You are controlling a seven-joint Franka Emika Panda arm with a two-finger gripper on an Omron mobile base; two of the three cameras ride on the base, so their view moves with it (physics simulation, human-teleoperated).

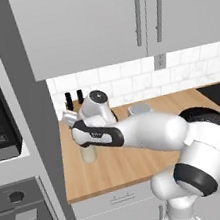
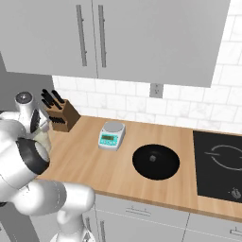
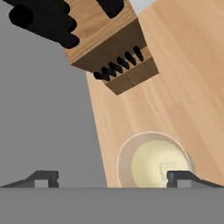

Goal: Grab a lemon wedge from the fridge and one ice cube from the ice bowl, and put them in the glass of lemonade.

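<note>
Glass of lemonade (image 3: 154,162) sits beneath the spread hand (image 3: 113,178).

Robot arm (image 1: 151,133) white, smooth, shiny. Fat round tube parts. Black bands at joints. Round white cap with dark ring and grey middle on top joint. Two small dark finger tips (image 3: 181,178), each with grey square patch.
</note>
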